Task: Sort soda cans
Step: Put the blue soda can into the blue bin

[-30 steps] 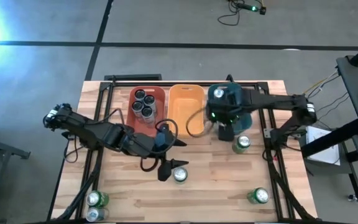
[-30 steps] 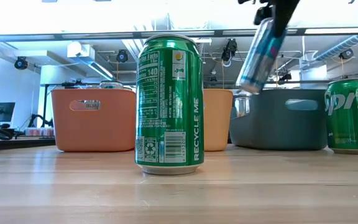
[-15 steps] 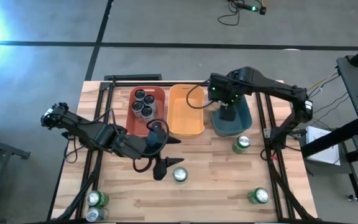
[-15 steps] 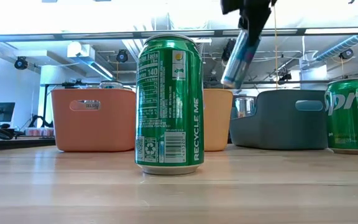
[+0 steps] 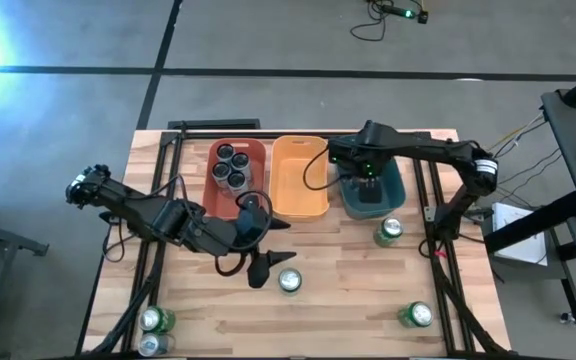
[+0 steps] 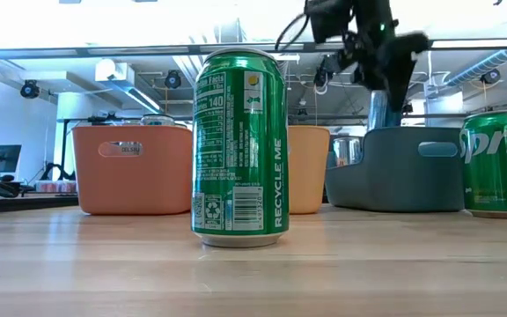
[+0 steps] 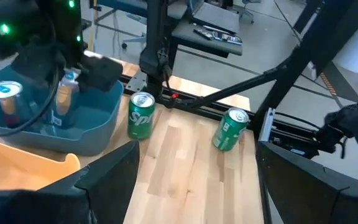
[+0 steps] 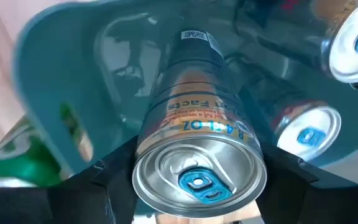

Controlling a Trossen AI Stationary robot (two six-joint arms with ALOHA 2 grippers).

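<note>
My right gripper hangs over the teal tub, shut on a pale blue soda can that stands upright with its lower part inside the tub. Two more pale blue cans are in that tub. My left gripper is open high over the table's middle, beside a green soda can that stands on its base. The red tub holds several silver cans. The yellow tub sits between the other two. My right gripper pinches the pale blue can's side wall just below its top end between its two fingers. The fingers come from above, pointing down. The can is upright, its lower part inside the teal tub; whether its base touches the tub's floor is hidden.
More green cans stand on the table at right, at the near right and near left corner, the last with a pale can beside it. The three tubs line the far half.
My right gripper has carried the pale blue can from high and tilted to upright, and has gone down with it into the teal tub.
</note>
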